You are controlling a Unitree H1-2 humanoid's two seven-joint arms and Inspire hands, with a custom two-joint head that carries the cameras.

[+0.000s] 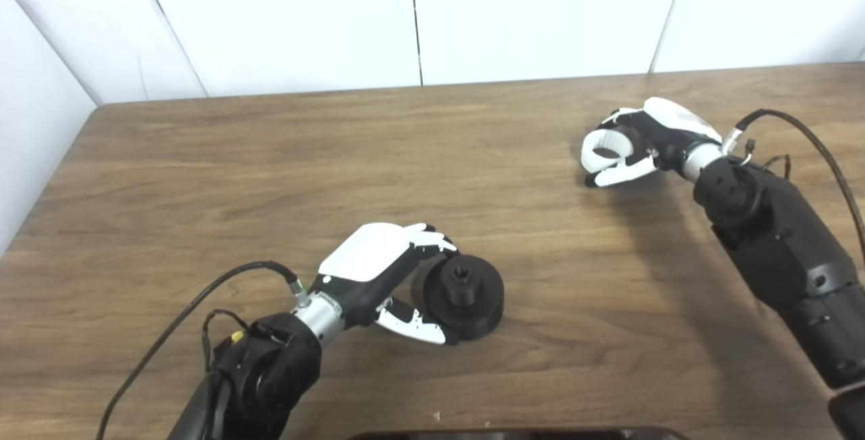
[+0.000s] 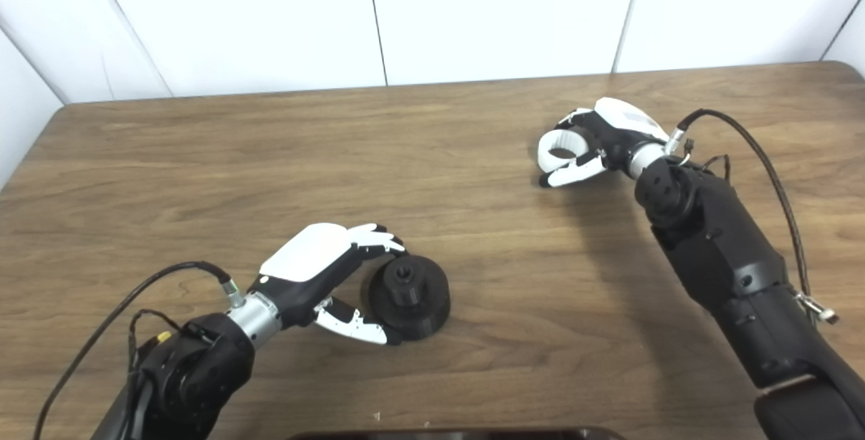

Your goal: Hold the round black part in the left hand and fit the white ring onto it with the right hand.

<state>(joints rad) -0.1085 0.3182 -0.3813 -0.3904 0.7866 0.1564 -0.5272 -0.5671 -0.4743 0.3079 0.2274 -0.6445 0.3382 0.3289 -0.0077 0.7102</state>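
Two parts are in play, and the round black part (image 1: 465, 297) is taken as the landmark: it sits flat on the wooden table (image 1: 432, 156), its raised hub pointing up. The left hand (image 1: 385, 278) is cupped around its near-left side, fingers curled over the far rim and thumb against the near rim; it appears to be touched but not lifted, and whether the grip is firm cannot be told. Well apart from the black part, up and to the right, the white ring (image 2: 562, 144) is held in the right hand (image 2: 595, 142), fingers and thumb wrapped around it, seemingly just above the table.

The step in hand is judged to be the pick-up stage: both parts are grasped, neither is yet brought together. Next, the black part would need to be raised and steadied, and the ring carried over and aligned with the hub.

In the right eye view the ring's opening is seen more squarely; little else is added by either view.
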